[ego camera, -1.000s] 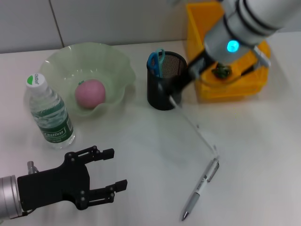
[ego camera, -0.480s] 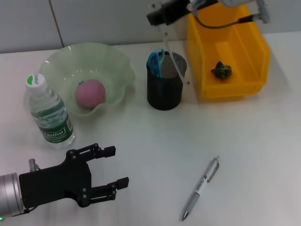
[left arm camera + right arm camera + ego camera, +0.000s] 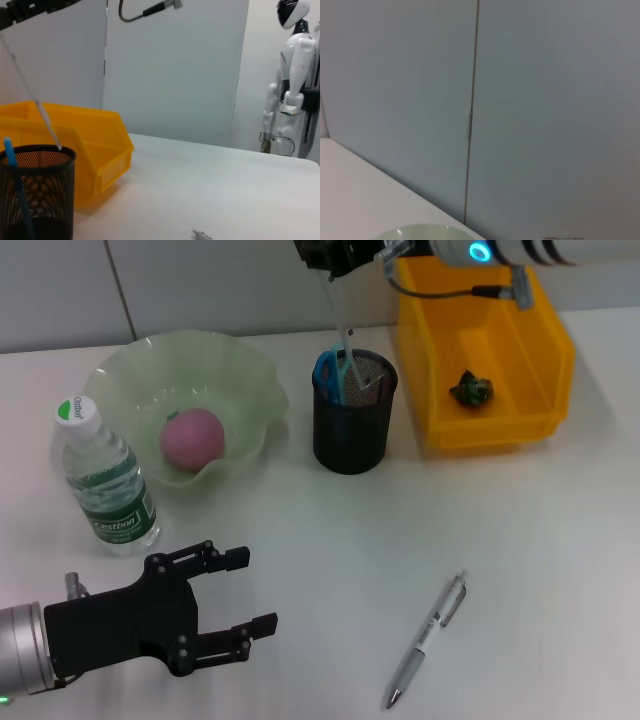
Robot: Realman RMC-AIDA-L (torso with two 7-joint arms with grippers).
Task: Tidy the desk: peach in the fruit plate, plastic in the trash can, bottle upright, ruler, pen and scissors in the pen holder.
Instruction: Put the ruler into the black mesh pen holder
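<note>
Above the pen holder (image 3: 354, 412), right gripper (image 3: 335, 254) sits at the top edge of the head view, pinched on the upper end of the clear ruler (image 3: 344, 325). Ruler hangs nearly upright, slightly tilted; lower end is just inside the mesh rim, beside the blue-handled scissors (image 3: 330, 372) already in the cup.

Handling judgement: ruler looks thin, light, stiff lengthwise but likely to flex and swing sideways, and the smooth plastic is probably slippery. An end grip (as now) suits a vertical drop, though the tip could catch on the mesh or the scissor handles. The holder looks light and might tip if pushed sideways.

Left gripper (image 3: 220, 608) hovers low over the near table (image 3: 520, 510), fingers spread, holding nothing.

Pen (image 3: 428, 640) lies flat on the table, near side, well apart from the holder; not yet stowed. Slim, round, liable to roll: take it mid-barrel, across its length.

Peach (image 3: 192, 437) in the fruit plate (image 3: 130, 370); bottle (image 3: 104, 480) upright beside it; crumpled plastic (image 3: 471, 389) in the yellow trash can (image 3: 540, 410).
</note>
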